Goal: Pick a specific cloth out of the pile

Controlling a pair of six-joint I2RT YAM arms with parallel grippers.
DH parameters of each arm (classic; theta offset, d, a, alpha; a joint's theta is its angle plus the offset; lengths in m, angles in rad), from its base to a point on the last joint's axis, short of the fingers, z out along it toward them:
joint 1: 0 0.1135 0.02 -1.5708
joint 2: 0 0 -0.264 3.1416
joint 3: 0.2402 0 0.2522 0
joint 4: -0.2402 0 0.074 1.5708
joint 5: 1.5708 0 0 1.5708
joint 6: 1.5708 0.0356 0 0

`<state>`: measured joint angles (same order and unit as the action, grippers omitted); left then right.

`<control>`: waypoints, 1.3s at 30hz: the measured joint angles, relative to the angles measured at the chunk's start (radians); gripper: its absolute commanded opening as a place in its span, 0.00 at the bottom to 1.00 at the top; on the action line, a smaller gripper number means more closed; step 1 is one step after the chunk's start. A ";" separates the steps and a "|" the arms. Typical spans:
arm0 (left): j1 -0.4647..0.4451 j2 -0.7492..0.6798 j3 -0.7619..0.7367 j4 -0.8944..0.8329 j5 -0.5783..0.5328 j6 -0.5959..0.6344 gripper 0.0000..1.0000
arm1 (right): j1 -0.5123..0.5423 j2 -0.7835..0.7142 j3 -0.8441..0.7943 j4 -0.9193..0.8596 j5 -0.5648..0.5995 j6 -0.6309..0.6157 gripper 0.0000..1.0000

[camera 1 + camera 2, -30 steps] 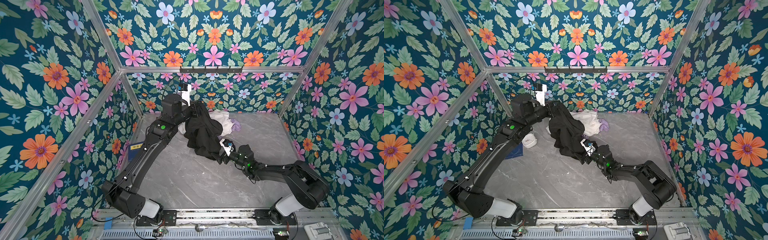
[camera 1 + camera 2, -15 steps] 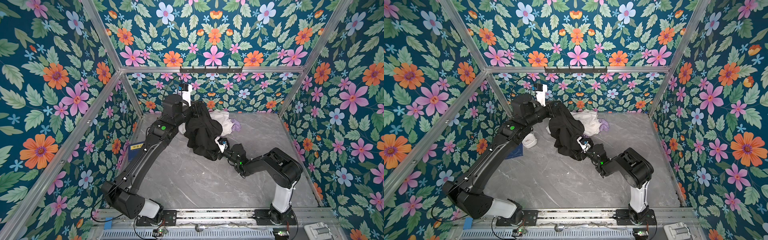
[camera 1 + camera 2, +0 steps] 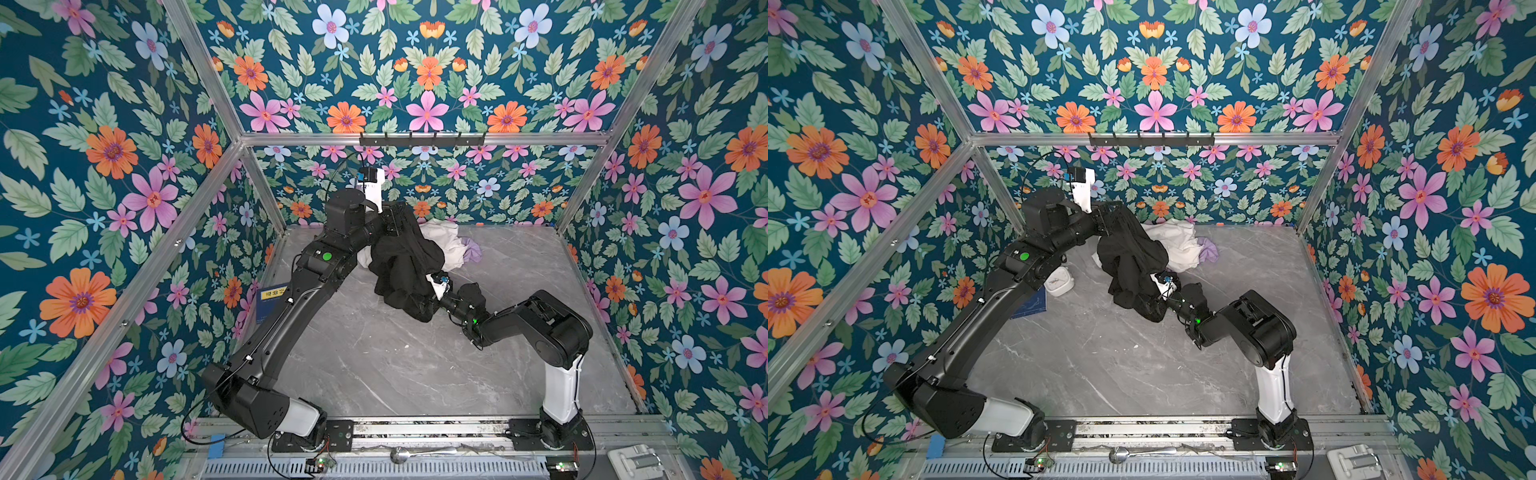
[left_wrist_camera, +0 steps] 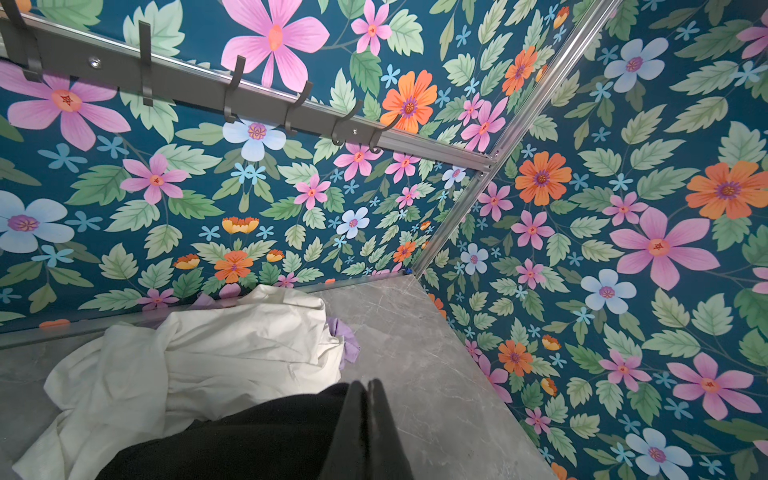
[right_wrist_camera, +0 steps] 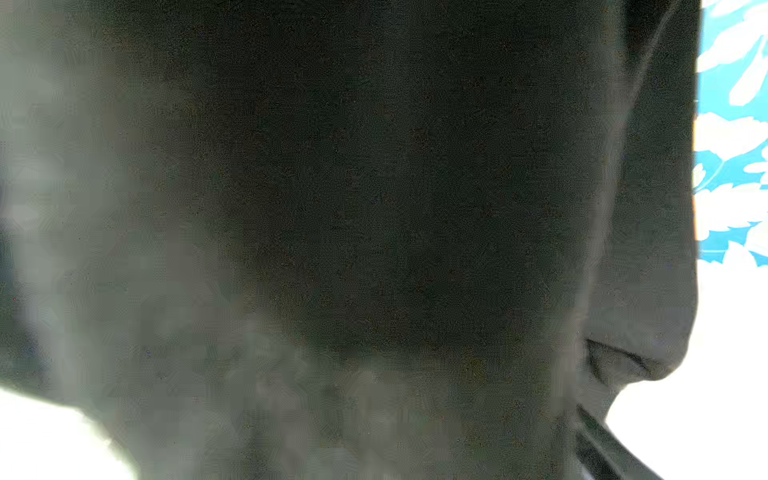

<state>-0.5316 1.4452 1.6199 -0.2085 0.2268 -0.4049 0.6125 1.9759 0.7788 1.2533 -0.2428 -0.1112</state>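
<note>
The left gripper [image 3: 395, 218], raised near the floral back wall [image 3: 424, 183], had its fingers [image 4: 357, 415] pressed together on the large plain black fabric cloth [image 3: 405, 266], which hung down to the grey marble table [image 3: 374, 365]. The right gripper [image 3: 432, 299] was buried in the cloth's lower folds, its fingers wide open. Behind lay the pile's crumpled white cloth [image 3: 442, 245] and small lilac cloth [image 3: 471, 251].

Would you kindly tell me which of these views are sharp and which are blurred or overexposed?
Right wrist view: the black cloth fills the frame, blurred and grainy, with blown-out white at the edges. Left wrist view: sharp, with an evenly lit white cloth. Both top views: crisp throughout.
</note>
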 measured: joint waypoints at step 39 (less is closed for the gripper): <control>-0.012 -0.040 0.024 -0.001 -0.043 0.019 0.00 | 0.000 -0.157 0.024 -0.068 0.027 0.081 0.00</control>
<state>-0.5434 1.4052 1.6440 -0.2096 0.1841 -0.3862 0.6128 1.8191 0.8032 1.1854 -0.2161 -0.0299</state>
